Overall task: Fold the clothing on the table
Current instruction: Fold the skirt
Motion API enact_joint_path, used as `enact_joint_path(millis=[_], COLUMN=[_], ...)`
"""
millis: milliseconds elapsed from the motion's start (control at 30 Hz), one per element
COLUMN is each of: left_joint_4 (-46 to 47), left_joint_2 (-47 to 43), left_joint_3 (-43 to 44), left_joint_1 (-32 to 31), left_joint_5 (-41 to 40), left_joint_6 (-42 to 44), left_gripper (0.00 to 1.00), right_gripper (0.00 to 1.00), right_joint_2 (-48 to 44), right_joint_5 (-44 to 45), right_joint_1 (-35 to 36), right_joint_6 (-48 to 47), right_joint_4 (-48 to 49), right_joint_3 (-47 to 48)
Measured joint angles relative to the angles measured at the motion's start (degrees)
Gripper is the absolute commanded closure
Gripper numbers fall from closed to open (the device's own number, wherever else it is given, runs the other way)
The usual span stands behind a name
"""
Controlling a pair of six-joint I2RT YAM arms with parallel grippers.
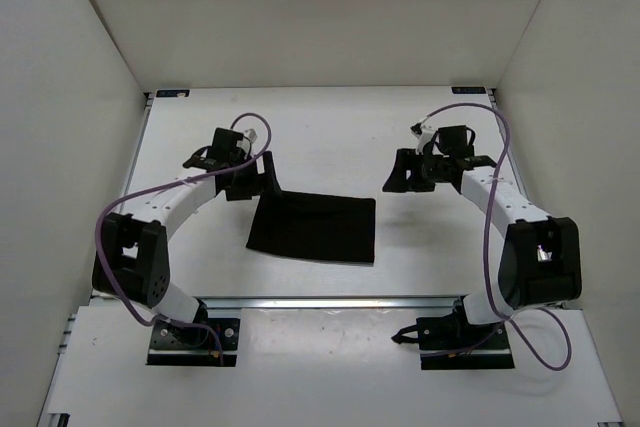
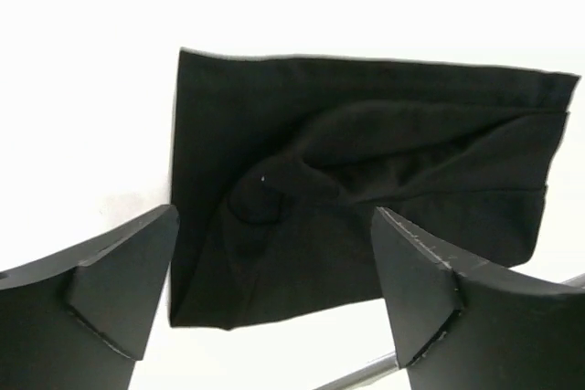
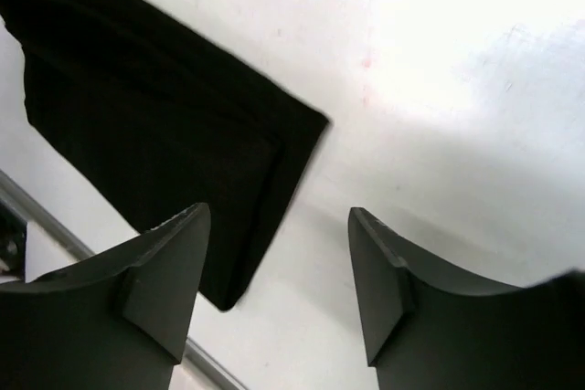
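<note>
**A:** Black fabric, the clothing [image 1: 315, 229], is lying at 6 o'clock on the table [image 1: 330, 127], its near edge running close to the metal rail [image 1: 330, 301]. It's sitting as a rough rectangle. Stacked layers are showing along one edge in the right wrist view, so I'm reading it as already folded at least once.

**B:** Handling?

**A:** Looking soft, light and matte, with no stiffness. I'm expecting it to drape and sag from any lifted corner. Not fragile. The layers are likely sliding on each other, so a pinch should be catching the full stack. Creases are bunching mid-panel in the left wrist view.

**B:** Tools?

**A:** The left gripper [image 2: 274, 221] is hanging over the cloth's 10 o'clock corner, jaws spread wide, nothing between them. It's not touching. The right gripper [image 3: 279, 216] is sitting just off the 2 o'clock corner over white tabletop, jaws parted and carrying nothing.

**B:** Grab points?

**A:** I'm leaning toward the two far corners at 10 and 2 o'clock. Each arm is already sitting near one. Pinching low at the edge and pulling toward 6 o'clock looks workable. The risk is only the top layer coming up.
</note>
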Motion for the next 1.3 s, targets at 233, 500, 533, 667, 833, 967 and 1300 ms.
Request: enact_joint_path(millis=[233, 500, 533, 667, 833, 967, 1300], left_joint_4=[0.7, 1.4, 2.1, 5.5, 11.1, 14.3, 17.8], left_joint_2=[-0.6, -7.4, -7.5, -6.0, -0.8, 4.3, 10.6], left_joint_3=[4.2, -5.1, -6.4, -8.9, -8.6, -7.0, -4.2], left_joint_1=[0.7, -2.2, -2.7, -3.6, -1.7, 0.2, 1.3], left_joint_5=[-0.7, 0.9, 1.6, 3.5, 3.4, 2.5, 0.3], left_joint_6=[3.5, 3.4, 2.5, -0.4, -2.8, -4.2, -5.0], left_gripper=[0.14, 0.99, 1.0, 1.0, 0.99, 0.99, 0.98], right_gripper=[0.39, 0.4, 0.4, 0.41, 0.42, 0.43, 0.46], right_joint_2=[-3.5, -7.9, -8.0, -7.5, -2.1, 1.9, 5.3], right_joint_5=[-0.2, -0.7, -0.9, -1.0, -0.3, -0.1, 0.5], right_joint_1=[0.9, 5.3, 5.6, 6.4, 8.8, 9.5, 10.3], right_joint_6=[1.6, 5.1, 5.6, 6.5, 6.6, 6.6, 6.5], right_joint_4=[2.5, 3.7, 4.3, 6.4, 7.3, 7.2, 8.1], right_joint_3=[-4.0, -15.2, -15.6, -15.5, -13.4, -12.7, -10.6])
